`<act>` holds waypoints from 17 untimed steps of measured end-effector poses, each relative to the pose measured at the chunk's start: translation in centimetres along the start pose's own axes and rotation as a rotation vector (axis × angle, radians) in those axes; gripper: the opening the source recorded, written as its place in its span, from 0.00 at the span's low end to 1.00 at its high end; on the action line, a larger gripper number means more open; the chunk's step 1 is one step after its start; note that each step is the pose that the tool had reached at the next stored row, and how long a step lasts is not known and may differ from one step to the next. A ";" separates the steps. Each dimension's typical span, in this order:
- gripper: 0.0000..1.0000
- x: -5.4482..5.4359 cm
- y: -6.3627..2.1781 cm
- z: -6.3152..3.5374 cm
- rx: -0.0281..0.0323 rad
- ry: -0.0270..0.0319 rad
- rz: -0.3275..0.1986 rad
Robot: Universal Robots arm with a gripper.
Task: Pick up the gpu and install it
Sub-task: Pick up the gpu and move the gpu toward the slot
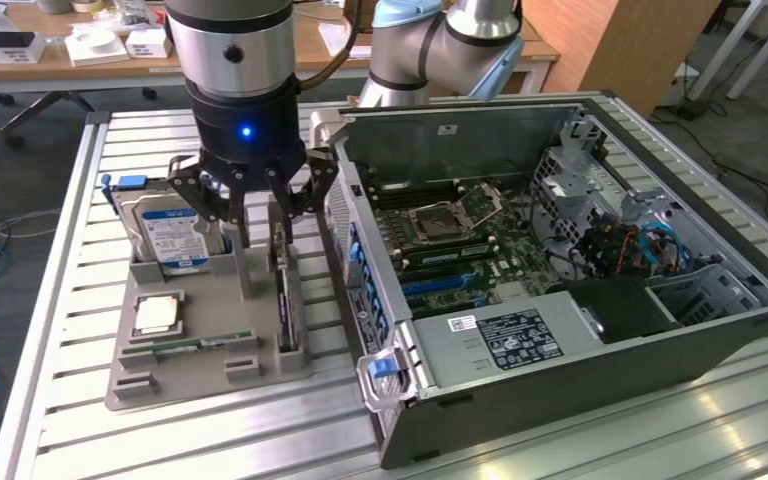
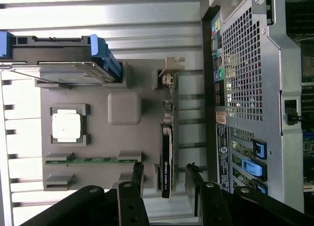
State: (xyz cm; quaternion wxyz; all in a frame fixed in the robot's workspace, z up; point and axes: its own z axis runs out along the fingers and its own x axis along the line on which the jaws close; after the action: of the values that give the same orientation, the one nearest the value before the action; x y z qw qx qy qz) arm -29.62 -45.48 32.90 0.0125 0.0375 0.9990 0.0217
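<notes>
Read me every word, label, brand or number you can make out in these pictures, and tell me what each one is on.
No text here is clear enough to quote.
Hard drive: blue and white label, print too small to read.
Power supply: white label, print blurred.
gpu: white lettering along its edge, too small to read.
Case: stickers on its rear panel, print too small to read.

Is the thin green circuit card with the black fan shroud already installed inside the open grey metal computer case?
No, the gpu stands on edge in the grey plastic holder tray outside the computer case.
</notes>
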 end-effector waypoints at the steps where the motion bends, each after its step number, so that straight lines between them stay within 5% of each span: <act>1: 0.47 0.0 0.00 0.00 0.0000 -0.0001 0.000; 17: 0.47 -0.2 0.02 0.02 -0.0001 -0.0001 0.000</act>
State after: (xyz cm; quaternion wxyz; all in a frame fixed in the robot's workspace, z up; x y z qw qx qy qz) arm -29.40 -45.47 32.89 0.0126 0.0375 0.9990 0.0217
